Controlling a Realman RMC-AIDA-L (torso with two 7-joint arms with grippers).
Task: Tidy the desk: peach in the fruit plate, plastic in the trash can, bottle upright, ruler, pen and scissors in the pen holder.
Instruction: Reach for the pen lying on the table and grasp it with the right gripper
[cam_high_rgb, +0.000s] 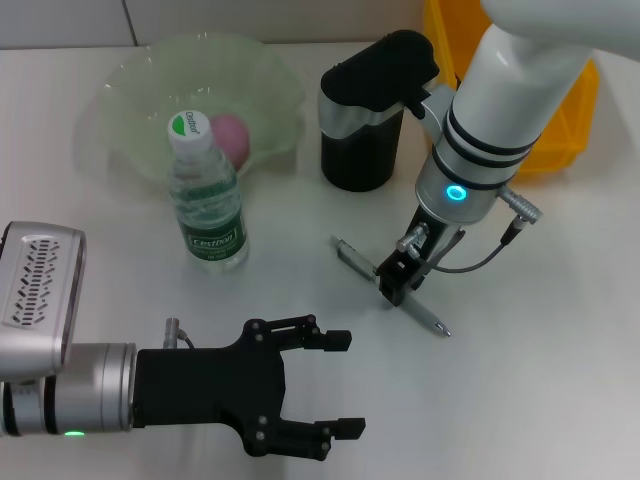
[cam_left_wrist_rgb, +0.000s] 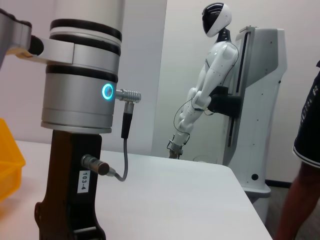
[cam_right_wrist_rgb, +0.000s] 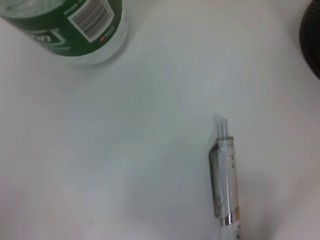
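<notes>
Here the right gripper (cam_high_rgb: 402, 283) stands low over the pen (cam_high_rgb: 431, 321), which lies flat on the white desk (cam_high_rgb: 560, 330) near the middle, angled from far-left to near-right. Whether its fingers have closed on the barrel cannot be told from any view.

The pen looks light, stiff and slick: a clear plastic barrel with a clip and a metal band, seen close in the right wrist view (cam_right_wrist_rgb: 224, 175). A pinch across the barrel's middle would likely hold best; the smooth round body could roll or slip out of a loose grasp.

The black pen holder (cam_high_rgb: 360, 135) waits just beyond, on the far side. Left of it, the bottle (cam_high_rgb: 205, 195) already stands upright in front of the fruit plate (cam_high_rgb: 120, 100), which holds the peach (cam_high_rgb: 229, 133).

The left gripper (cam_high_rgb: 325, 385) hovers at the near edge, fingers spread wide and empty.
</notes>
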